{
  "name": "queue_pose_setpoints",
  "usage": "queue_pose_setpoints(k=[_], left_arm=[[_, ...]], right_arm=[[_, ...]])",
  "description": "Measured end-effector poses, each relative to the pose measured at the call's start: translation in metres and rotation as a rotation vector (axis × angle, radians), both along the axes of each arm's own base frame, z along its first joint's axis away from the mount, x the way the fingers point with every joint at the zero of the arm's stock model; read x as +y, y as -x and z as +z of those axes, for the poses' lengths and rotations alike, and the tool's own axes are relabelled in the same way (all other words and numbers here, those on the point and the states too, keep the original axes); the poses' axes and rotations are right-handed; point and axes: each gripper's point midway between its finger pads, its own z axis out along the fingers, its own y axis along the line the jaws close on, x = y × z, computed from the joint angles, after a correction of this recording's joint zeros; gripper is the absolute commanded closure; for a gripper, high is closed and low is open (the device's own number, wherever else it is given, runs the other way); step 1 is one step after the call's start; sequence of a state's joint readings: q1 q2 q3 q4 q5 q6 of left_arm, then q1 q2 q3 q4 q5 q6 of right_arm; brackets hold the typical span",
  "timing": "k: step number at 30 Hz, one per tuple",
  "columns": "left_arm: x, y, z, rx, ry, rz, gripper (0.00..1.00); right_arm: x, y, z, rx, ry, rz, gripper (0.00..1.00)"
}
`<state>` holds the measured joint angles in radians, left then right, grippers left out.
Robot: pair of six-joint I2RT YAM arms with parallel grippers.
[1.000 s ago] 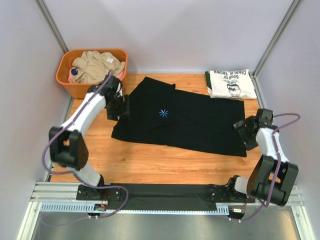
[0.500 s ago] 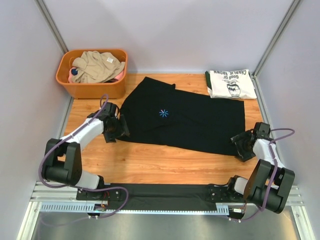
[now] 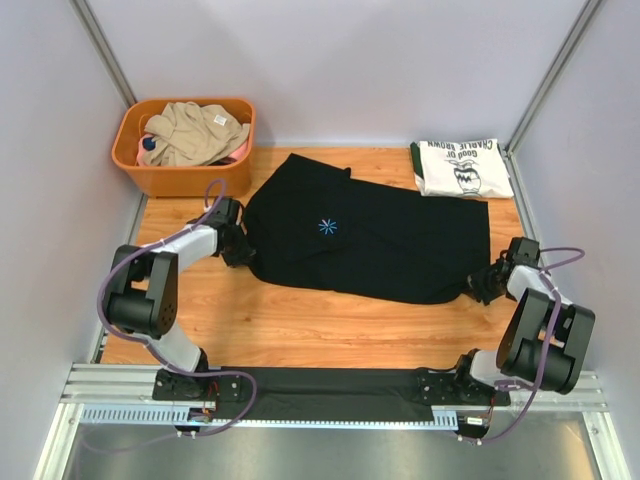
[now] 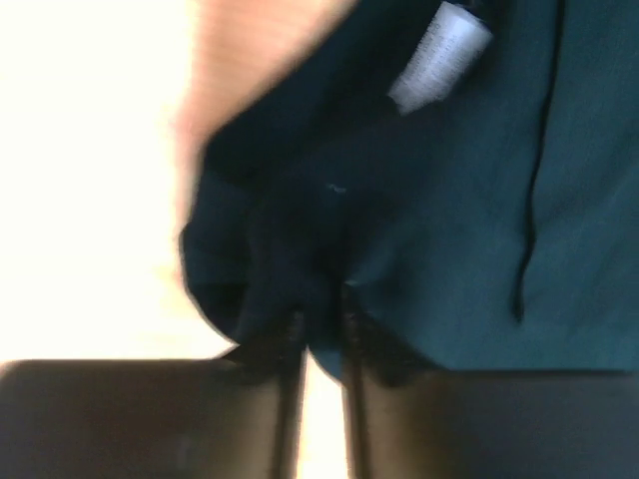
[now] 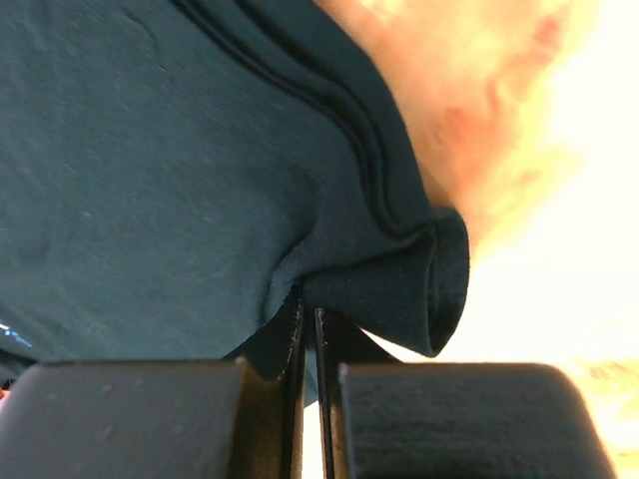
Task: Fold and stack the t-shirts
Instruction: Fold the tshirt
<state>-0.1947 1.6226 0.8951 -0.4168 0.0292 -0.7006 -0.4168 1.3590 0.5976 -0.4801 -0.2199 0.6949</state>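
T-shirts: black t-shirt [image 3: 370, 240] lies spread across centre of top view on table [image 3: 300, 320], starburst mark [image 3: 327, 227] facing up. Folded white t-shirt [image 3: 460, 167] sits upper right, just beside the black one's far edge. At the shirt's left edge, left gripper [image 3: 238, 247] has jaws narrow, pinching bunched black cloth. At lower right corner, right gripper [image 3: 487, 285] is clamped on hem fold. Upper left: orange basket [image 3: 190, 178] holding beige clothes.

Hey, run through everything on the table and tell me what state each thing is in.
black t-shirt: spread out, unfolded, pinched at both side edges.
white t-shirt: folded, lying far right.
orange basket: holds crumpled tan clothes.
left fingers: shut on black t-shirt.
right fingers: shut on black t-shirt.
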Motion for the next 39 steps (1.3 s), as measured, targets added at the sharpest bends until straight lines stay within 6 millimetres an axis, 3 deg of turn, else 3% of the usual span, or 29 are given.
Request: queue_pose_setpoints(k=[2, 8, 12, 14, 18, 22, 25, 28, 30, 32, 33, 37, 39], left_arm=[[-0.002, -0.008, -0.001, -0.004, 0.001, -0.012, 1.0], [-0.005, -0.029, 0.006, -0.012, -0.009, -0.027, 1.0], [-0.006, -0.048, 0.033, -0.046, -0.015, -0.02, 1.0], [-0.007, -0.062, 0.054, -0.082, -0.013, -0.015, 1.0], [-0.005, -0.1, 0.122, -0.186, 0.01, 0.0, 1.0], [0.002, -0.137, 0.216, -0.377, 0.03, 0.008, 1.0], [0.01, -0.122, 0.261, -0.474, 0.02, 0.014, 1.0], [0.02, -0.073, 0.286, -0.534, 0.008, 0.022, 1.0], [0.026, -0.036, 0.285, -0.56, 0.005, 0.031, 1.0], [0.032, 0.0, 0.263, -0.539, 0.002, 0.039, 1.0], [0.034, 0.013, 0.248, -0.514, -0.001, 0.042, 1.0], [0.039, 0.064, 0.162, -0.348, -0.002, 0.063, 1.0], [0.038, 0.086, 0.115, -0.225, 0.008, 0.068, 1.0]], right_arm=[[0.0, -0.006, 0.001, -0.007, -0.01, 0.005, 1.0], [-0.005, -0.015, 0.003, 0.003, -0.005, 0.002, 1.0], [-0.012, -0.039, 0.021, -0.01, 0.006, 0.002, 1.0], [-0.017, -0.06, 0.041, -0.051, 0.02, 0.009, 1.0], [-0.023, -0.112, 0.096, -0.152, 0.03, 0.037, 1.0], [-0.029, -0.163, 0.173, -0.301, 0.048, 0.082, 1.0], [-0.029, -0.165, 0.221, -0.413, 0.07, 0.095, 1.0], [-0.021, -0.135, 0.232, -0.444, 0.081, 0.095, 1.0], [-0.012, -0.104, 0.212, -0.407, 0.066, 0.086, 1.0], [-0.005, -0.078, 0.182, -0.349, 0.043, 0.078, 1.0], [-0.001, -0.06, 0.155, -0.287, 0.021, 0.068, 1.0], [0.006, -0.005, 0.073, -0.07, -0.039, 0.02, 1.0], [0.004, 0.018, 0.049, 0.004, -0.053, -0.018, 1.0]])
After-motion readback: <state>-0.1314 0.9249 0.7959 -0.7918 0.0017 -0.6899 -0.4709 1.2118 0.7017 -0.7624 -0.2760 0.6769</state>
